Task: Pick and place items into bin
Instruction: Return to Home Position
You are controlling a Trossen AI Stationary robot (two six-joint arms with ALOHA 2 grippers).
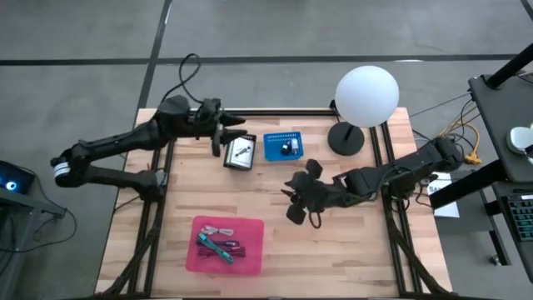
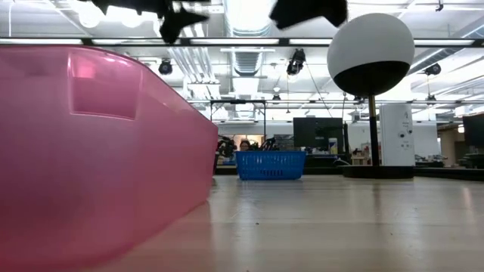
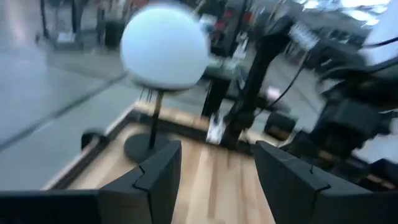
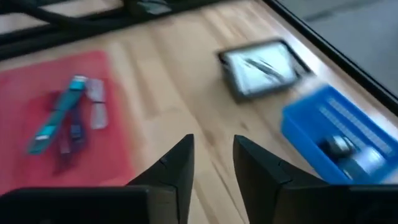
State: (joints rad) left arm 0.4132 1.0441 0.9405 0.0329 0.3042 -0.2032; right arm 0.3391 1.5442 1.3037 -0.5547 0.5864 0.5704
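A pink bin (image 1: 227, 244) sits near the table's near edge. In it lie a teal pen-like tool (image 4: 59, 115), a maroon cable (image 1: 234, 247) and grey pieces (image 4: 96, 102). A black tray with white printed cards (image 1: 239, 152) and a blue basket (image 1: 283, 146) holding small objects (image 4: 339, 144) stand toward the far edge. My left gripper (image 1: 231, 137) hovers open just beyond the tray and is empty (image 3: 217, 168). My right gripper (image 1: 294, 204) hangs nearly closed and empty over the table's middle (image 4: 213, 162), between the bin and the basket. I do not see the purple strap or the tiny cubes.
A white globe lamp (image 1: 366, 96) stands on a dark round base (image 1: 346, 137) at the far right of the table. Bare wood lies between the pink bin and the blue basket. In the low view, the bin's wall (image 2: 91, 151) fills the left side.
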